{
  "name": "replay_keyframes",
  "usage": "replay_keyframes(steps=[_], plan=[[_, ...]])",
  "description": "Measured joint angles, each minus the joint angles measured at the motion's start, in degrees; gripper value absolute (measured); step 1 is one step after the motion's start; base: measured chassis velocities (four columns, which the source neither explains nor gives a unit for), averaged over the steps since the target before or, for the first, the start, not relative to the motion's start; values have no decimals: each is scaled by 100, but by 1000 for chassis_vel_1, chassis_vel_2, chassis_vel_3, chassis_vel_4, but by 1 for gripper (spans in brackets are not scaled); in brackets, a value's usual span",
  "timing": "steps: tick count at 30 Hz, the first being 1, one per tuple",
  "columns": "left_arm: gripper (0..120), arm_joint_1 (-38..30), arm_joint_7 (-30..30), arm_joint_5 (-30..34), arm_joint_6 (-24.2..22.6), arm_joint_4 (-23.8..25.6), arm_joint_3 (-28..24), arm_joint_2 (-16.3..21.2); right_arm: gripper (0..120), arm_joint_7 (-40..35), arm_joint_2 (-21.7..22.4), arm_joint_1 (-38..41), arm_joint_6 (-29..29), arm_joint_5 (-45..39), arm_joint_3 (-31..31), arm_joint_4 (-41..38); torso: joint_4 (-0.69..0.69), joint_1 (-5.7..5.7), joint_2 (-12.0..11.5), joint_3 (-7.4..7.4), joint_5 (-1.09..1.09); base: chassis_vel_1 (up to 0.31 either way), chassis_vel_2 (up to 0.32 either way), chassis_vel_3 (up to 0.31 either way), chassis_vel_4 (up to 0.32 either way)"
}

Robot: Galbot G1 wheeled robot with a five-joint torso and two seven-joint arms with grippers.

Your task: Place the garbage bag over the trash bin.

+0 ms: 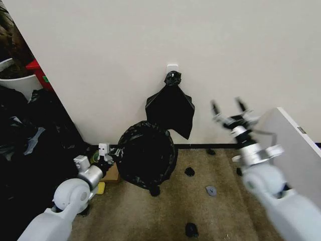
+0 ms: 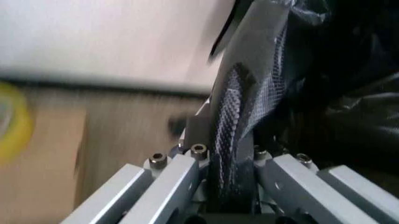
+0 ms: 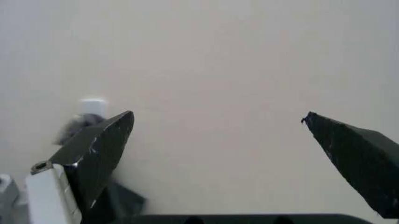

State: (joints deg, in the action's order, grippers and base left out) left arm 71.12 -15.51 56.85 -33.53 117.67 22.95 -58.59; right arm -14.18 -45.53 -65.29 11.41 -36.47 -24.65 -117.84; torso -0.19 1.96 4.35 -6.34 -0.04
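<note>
Cream wall (image 1: 225, 45) behind, brown carpet (image 1: 220, 211) below. At the far left, a big heap of black sheeting (image 1: 30, 145), with a white tub (image 1: 20, 83) above it.

Centre, at the foot of the wall: the garbage bag (image 1: 146, 155), glossy black, ballooned into a round form that the left gripper holds up off the carpet. Looks already drawn over the trash bin; no cream plastic visible under it, so fit at the rim impossible to confirm. Above it, on a wall hook (image 1: 172, 68), a knotted bunch of spare bags (image 1: 170, 108).

Left gripper (image 1: 104, 153): low, at the bag's left edge, over a cardboard box (image 1: 113, 173). In the left wrist view, black plastic (image 2: 349, 93) lies pinched in the gripper (image 2: 234, 140).

Right gripper (image 1: 228, 113): raised before the wall, well apart from the bag, claw spread wide and empty, likewise in its own wrist view (image 3: 224, 154).

Small black scraps (image 1: 189, 171) scattered over the carpet.

Step judged: late, seating the bag around the rim. Next move calls for a gentle outward and downward tug on the left edge without tipping the light bin, and probably for bringing the right claw down to the opposite edge.
</note>
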Motion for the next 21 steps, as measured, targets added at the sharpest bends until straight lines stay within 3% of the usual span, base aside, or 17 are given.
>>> replay_keyframes(steps=[1, 3, 8, 15, 17, 21], plan=[[1, 0, 0, 0, 0, 0, 0, 0, 100, 0, 0, 0, 0, 0, 0, 0, 0, 0, 0, 0, 0, 0, 0, 0, 0], [1, 91, -923, 486, -599, 364, -27, -132, 100, -167, 136, 7, -151, 34, 106, -39, 6, 0, 0, 0, 4, 0, 0, 0, 0], [1, 142, -1708, 889, -826, 489, -165, -284, 100, -280, 36, -4, -239, 215, 379, -68, 4, 0, 0, 0, 3, 0, 0, 0, 0], [1, 312, -1769, 792, -692, 210, -311, -619, 100, -254, -179, 45, -204, 529, 656, 72, 5, 0, 0, 0, 2, 0, 0, 0, 0], [1, 358, -1718, 501, -574, 48, -383, -799, 100, -221, -249, 64, -175, 596, 713, 144, 4, 0, 0, 0, 0, 0, 0, 0, 0], [16, 392, -1726, 87, -377, -65, -484, -894, 100, -208, -322, 66, -171, 617, 766, 190, 4, 0, 0, 0, 2, 0, 0, 0, 0]])
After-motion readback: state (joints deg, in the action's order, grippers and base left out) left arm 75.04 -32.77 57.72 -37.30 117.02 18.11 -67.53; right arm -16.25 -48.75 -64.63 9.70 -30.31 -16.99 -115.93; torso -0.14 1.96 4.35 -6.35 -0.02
